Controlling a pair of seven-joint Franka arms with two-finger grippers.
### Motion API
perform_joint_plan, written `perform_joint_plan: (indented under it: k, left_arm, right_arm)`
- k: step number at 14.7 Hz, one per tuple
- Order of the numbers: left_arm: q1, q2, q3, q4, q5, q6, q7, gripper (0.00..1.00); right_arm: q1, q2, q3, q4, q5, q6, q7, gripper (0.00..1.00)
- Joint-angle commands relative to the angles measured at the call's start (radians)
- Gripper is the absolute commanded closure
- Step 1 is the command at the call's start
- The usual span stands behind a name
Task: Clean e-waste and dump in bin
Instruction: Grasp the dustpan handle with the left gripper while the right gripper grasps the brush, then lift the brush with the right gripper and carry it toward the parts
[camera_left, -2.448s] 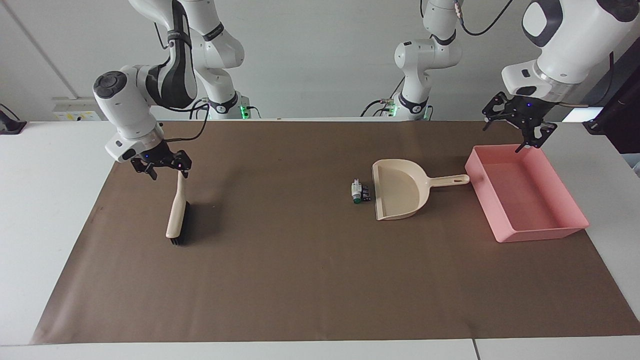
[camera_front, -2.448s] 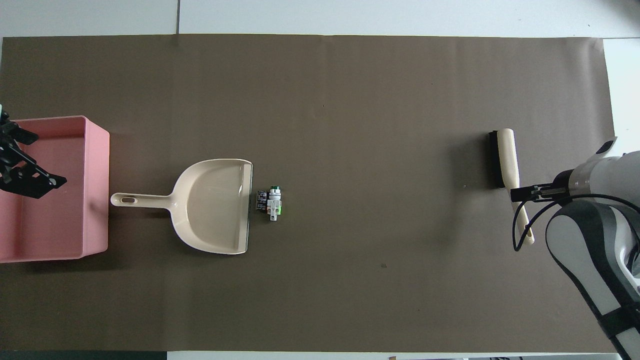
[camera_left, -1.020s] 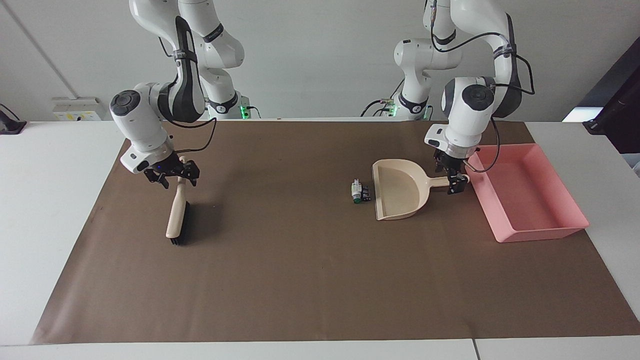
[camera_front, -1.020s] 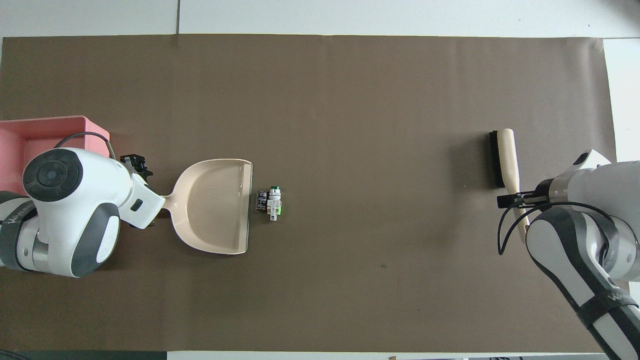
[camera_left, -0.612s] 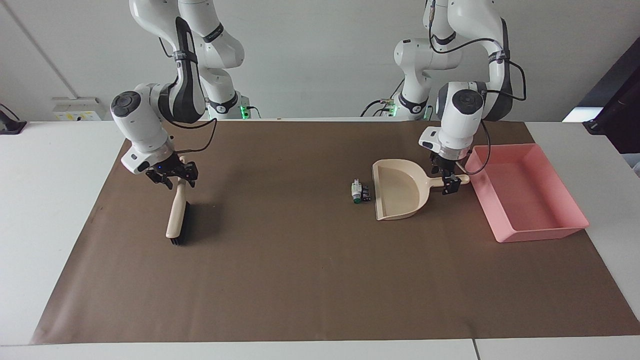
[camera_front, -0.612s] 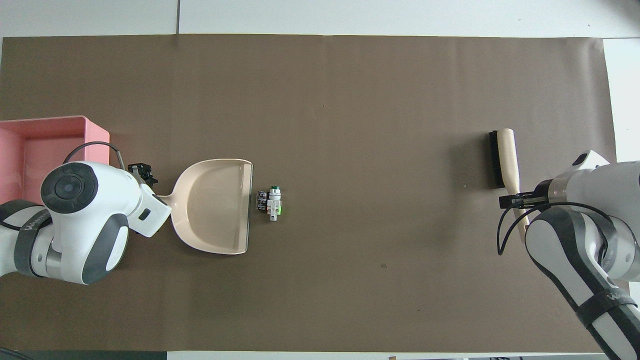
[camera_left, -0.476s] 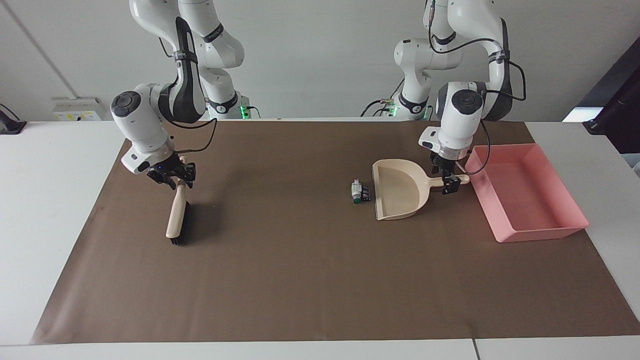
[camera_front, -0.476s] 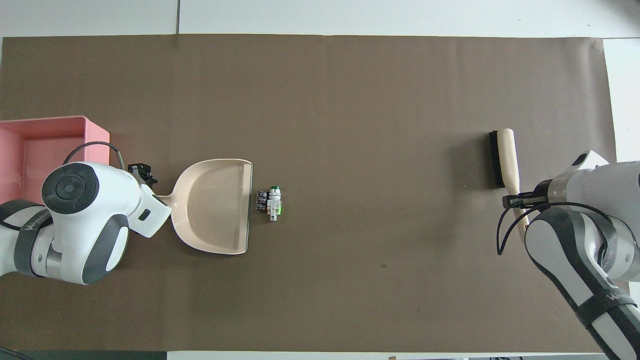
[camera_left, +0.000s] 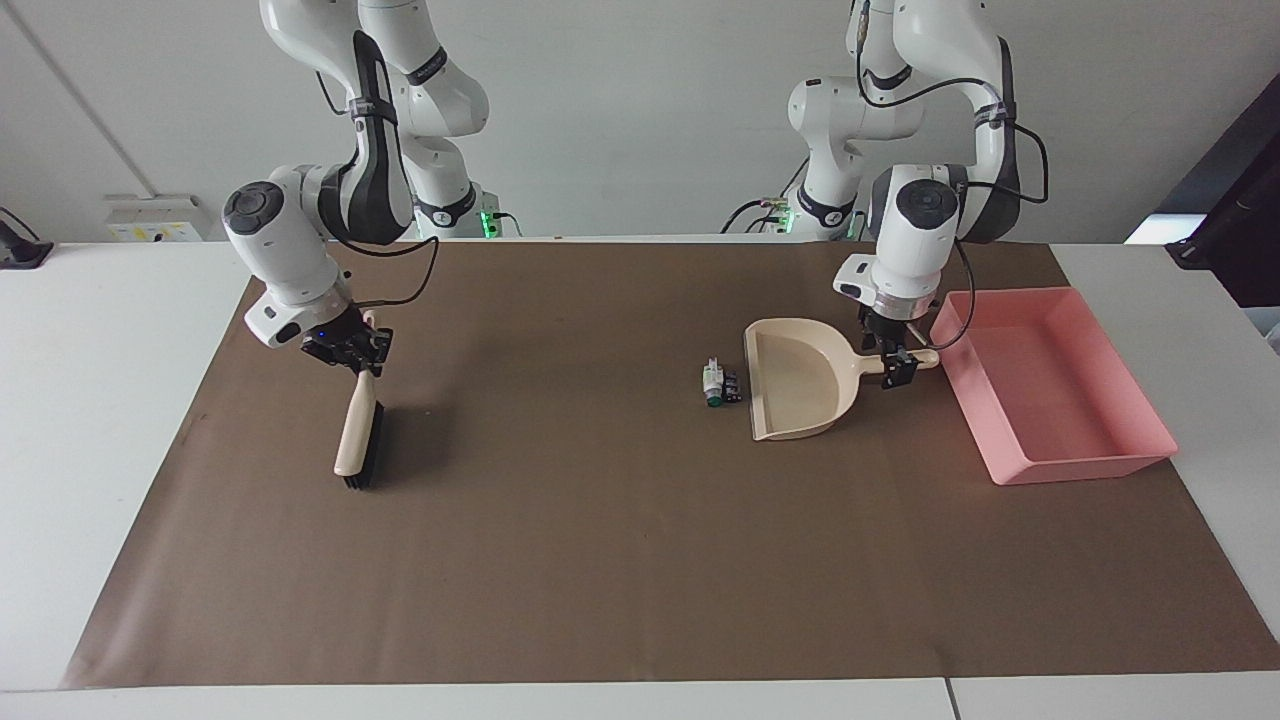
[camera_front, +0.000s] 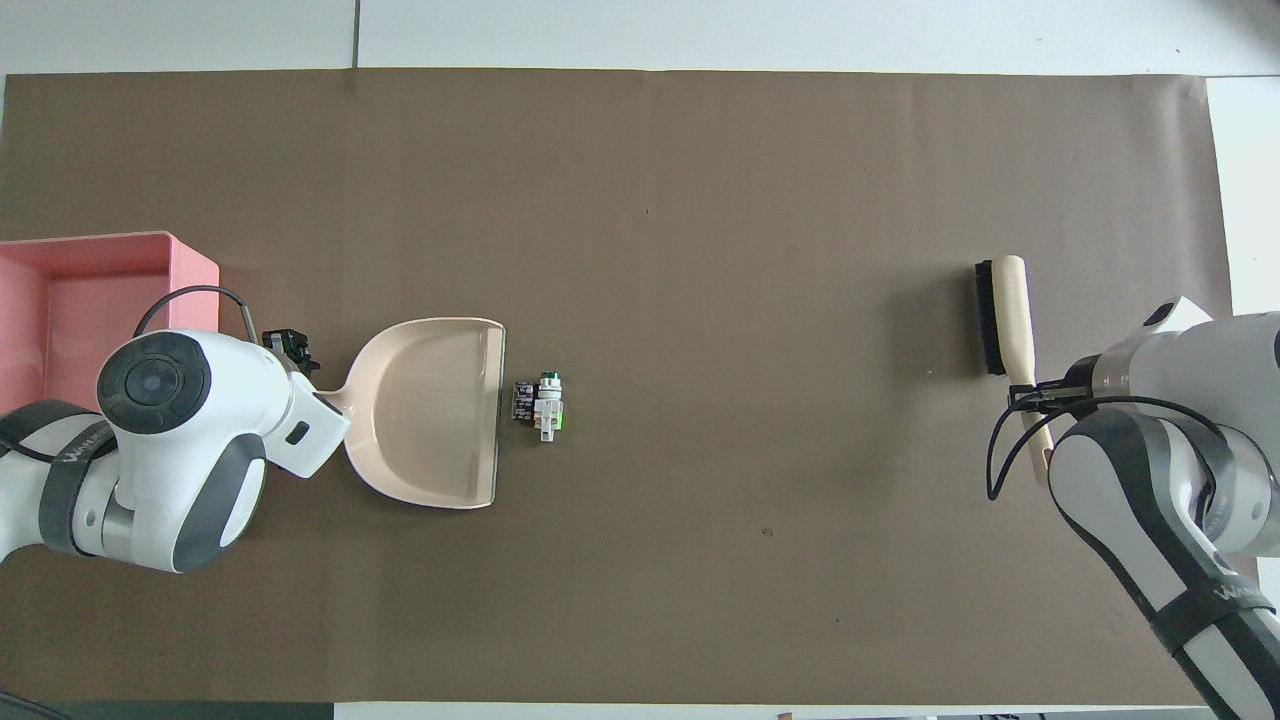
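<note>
The e-waste (camera_left: 720, 383) is a small cluster of bits, one white with a green end, lying on the mat just off the open mouth of the beige dustpan (camera_left: 800, 385). It also shows in the overhead view (camera_front: 540, 403). The pink bin (camera_left: 1085, 465) stands beside the dustpan's handle, toward the left arm's end. My left gripper (camera_left: 890, 360) is down at the dustpan's handle, open, with one finger on each side. My right gripper (camera_left: 358, 350) is shut on the handle of the beige brush (camera_left: 357, 445), whose black bristles rest on the mat.
A brown paper mat (camera_left: 600, 550) covers most of the white table. In the overhead view my left arm covers the dustpan's handle beside the bin (camera_front: 60, 300), and the brush (camera_front: 1005, 315) lies at the right arm's end.
My left arm swung from over the bin down to the dustpan's handle. My right gripper closed on the brush handle, and the brush shifted slightly. The e-waste and dustpan have not moved.
</note>
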Motion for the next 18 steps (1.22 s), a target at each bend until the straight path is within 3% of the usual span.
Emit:
perform_joint_plan:
  k: [1,5,6,8,10,12,14,18]
  left_arm:
    - [-0.014,-0.016,0.006,-0.025,0.021,0.027,-0.038,0.32]
    - [-0.027,-0.018,0.006,-0.030,0.021,0.016,-0.055,0.58]
    - [-0.028,-0.018,0.006,-0.028,0.021,0.014,-0.056,0.72]
    - [-0.028,-0.018,0.006,-0.021,0.021,0.010,-0.053,0.91]
    - [-0.017,-0.016,0.007,0.025,0.021,-0.034,-0.044,1.00]
    - [-0.014,-0.015,0.007,0.115,0.024,-0.166,-0.042,1.00]
    - [-0.021,-0.004,0.006,0.181,0.123,-0.271,-0.035,1.00]
    - [-0.075,-0.001,0.004,0.160,0.227,-0.283,-0.036,1.00]
  right_arm:
    - [-0.002,0.007,0.006,0.076,0.024,-0.080,0.026,1.00]
    - [0.067,0.004,0.006,0.151,0.024,-0.160,0.085,1.00]
    - [0.095,0.000,0.006,0.160,0.024,-0.181,0.118,1.00]
    - [0.146,-0.005,0.006,0.174,0.024,-0.223,0.174,1.00]
    - [0.238,-0.016,0.006,0.182,0.022,-0.246,0.259,1.00]
    - [0.312,-0.020,0.006,0.182,0.021,-0.252,0.338,1.00]
    - [0.390,-0.022,0.006,0.182,0.021,-0.252,0.426,1.00]
    - [0.586,-0.020,0.009,0.180,0.021,-0.231,0.655,1.00]
